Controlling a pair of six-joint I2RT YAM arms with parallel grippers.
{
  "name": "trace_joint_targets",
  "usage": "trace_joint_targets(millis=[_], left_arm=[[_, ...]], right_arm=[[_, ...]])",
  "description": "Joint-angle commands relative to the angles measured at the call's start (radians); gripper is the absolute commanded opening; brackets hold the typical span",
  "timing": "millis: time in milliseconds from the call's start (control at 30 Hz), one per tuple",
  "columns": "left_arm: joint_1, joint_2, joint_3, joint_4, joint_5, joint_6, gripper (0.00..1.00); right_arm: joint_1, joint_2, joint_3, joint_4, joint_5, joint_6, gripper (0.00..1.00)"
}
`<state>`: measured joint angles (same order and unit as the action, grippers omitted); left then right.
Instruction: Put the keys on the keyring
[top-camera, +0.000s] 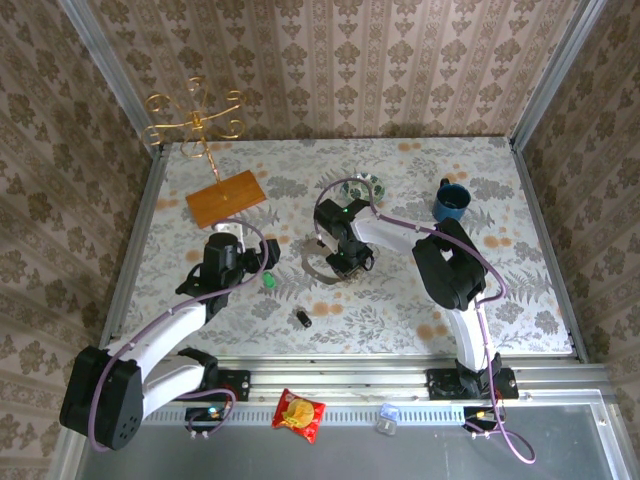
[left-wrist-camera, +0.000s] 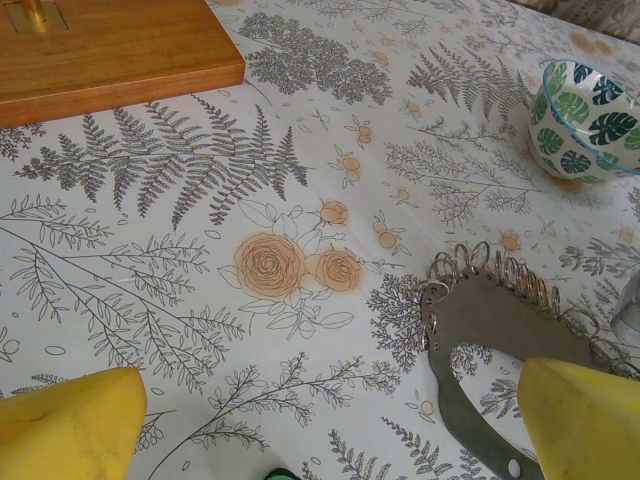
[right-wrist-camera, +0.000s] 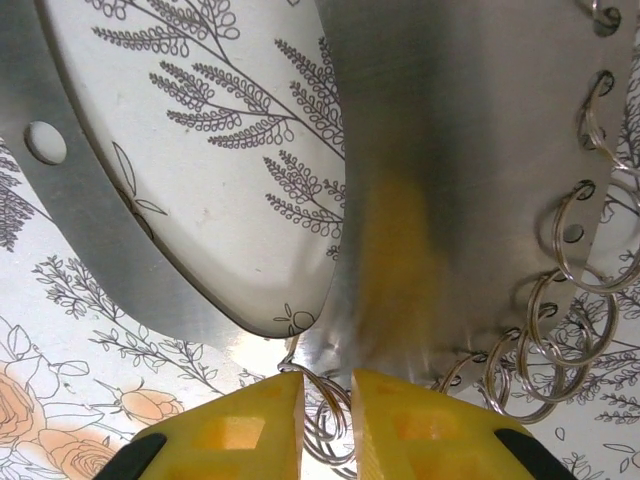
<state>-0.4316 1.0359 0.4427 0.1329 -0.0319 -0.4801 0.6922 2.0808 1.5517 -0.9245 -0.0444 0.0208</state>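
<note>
Two keys lie loose on the floral-clothed counter (top-camera: 520, 290): the small green-headed key (top-camera: 269, 281) and the small black-headed key (top-camera: 302, 317). Threading looks not yet begun. The right end effector (right-wrist-camera: 327, 382) brackets a wire ring on the thin grey metal keyring (right-wrist-camera: 430, 180), jaws nearly together; a firm pinch cannot be told. The left end effector (left-wrist-camera: 325, 420) is released beside the green-headed key, which it likely needs to grasp next, with open room around and the counter edges well apart.

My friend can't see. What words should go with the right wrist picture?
The right gripper holds its yellow fingertips nearly together at the bottom, a small wire ring in the narrow gap between them. Above them is a shiny flat grey metal loop edged with more wire rings, over a tablecloth printed with ferns and roses.
</note>
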Motion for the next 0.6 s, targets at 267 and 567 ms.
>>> trace_joint_targets(millis=[267,567], left_arm=[[-0.005,-0.011,0.007,-0.027,-0.020,-0.015,0.96],[-0.005,-0.006,0.005,-0.024,-0.016,-0.017,0.96]], right_arm=[[0.007,-0.040,-0.008,-0.017,-0.222,0.021,0.20],[0.009,-0.043,-0.051,-0.014,-0.125,0.054,0.27]])
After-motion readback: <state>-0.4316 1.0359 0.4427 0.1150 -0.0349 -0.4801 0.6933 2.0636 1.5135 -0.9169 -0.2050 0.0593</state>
